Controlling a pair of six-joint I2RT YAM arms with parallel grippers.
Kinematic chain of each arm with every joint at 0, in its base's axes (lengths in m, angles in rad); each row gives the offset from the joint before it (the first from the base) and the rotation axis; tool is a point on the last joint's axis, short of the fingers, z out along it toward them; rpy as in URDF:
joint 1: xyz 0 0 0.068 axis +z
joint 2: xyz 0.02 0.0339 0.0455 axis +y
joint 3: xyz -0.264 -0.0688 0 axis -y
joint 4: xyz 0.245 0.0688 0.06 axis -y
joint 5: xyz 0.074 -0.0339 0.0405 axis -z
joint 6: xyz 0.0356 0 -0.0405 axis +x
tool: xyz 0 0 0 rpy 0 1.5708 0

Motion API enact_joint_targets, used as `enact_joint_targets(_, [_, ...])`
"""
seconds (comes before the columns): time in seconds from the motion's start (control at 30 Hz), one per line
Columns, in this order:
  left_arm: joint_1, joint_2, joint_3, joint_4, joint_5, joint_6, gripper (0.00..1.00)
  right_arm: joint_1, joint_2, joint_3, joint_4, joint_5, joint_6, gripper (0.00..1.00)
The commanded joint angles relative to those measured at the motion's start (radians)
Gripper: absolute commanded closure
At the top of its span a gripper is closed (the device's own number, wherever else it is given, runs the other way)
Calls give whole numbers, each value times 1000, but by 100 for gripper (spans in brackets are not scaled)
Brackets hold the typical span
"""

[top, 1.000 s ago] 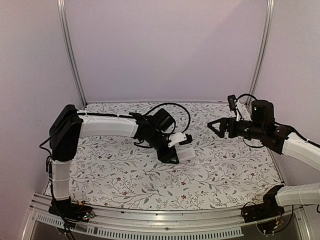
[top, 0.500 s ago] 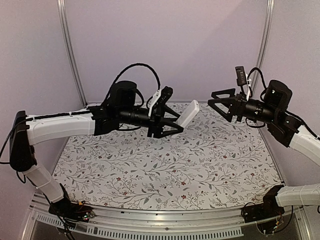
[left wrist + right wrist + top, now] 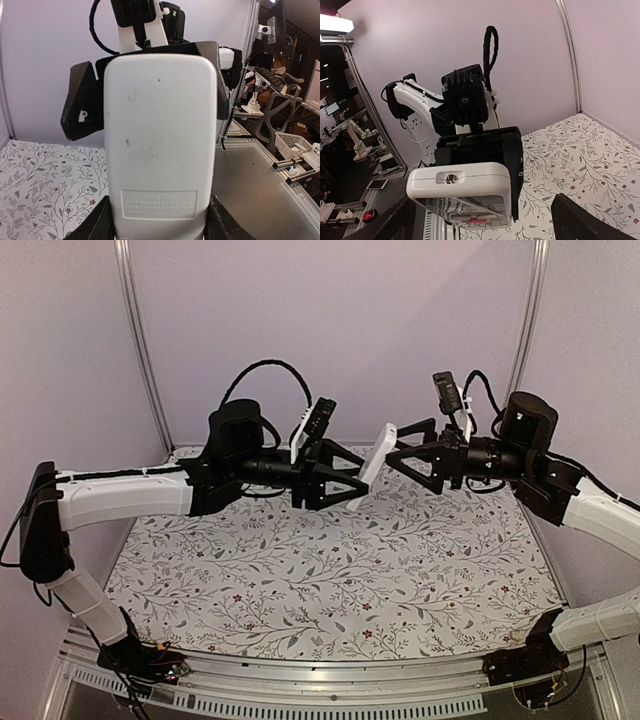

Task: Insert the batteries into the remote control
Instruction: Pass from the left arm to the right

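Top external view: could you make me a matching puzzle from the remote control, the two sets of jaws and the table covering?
1 remote control
2 left jaws
3 right jaws
4 table covering

A open, facing the remote control's end
B flowery, lying below
C white, up in the air
D shut on the remote control

Pairs: 1-C, 2-D, 3-A, 4-B

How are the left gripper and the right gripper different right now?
The left gripper is clamped on the white remote; the right gripper grips nothing. The left gripper's jaws are partway closed on the remote; the right gripper's jaws stand wide open. Both are black, hang high above the table, and point at each other.
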Motion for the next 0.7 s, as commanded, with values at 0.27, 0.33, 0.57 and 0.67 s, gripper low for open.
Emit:
enact_joint_targets(0.27, [7, 51, 6, 76, 18, -81, 63, 55, 47, 67, -48, 50, -40, 23])
enact_joint_targets(0.33, [9, 56, 7, 77, 16, -89, 63, 55, 48, 68, -51, 60, -40, 31])
enact_joint_targets(0.57, [19, 59, 6, 79, -9, -108, 61, 55, 47, 66, -73, 103, -42, 53])
enact_joint_targets(0.67, [24, 57, 6, 52, -49, -103, 50, 55, 48, 64, -80, 131, -42, 60])
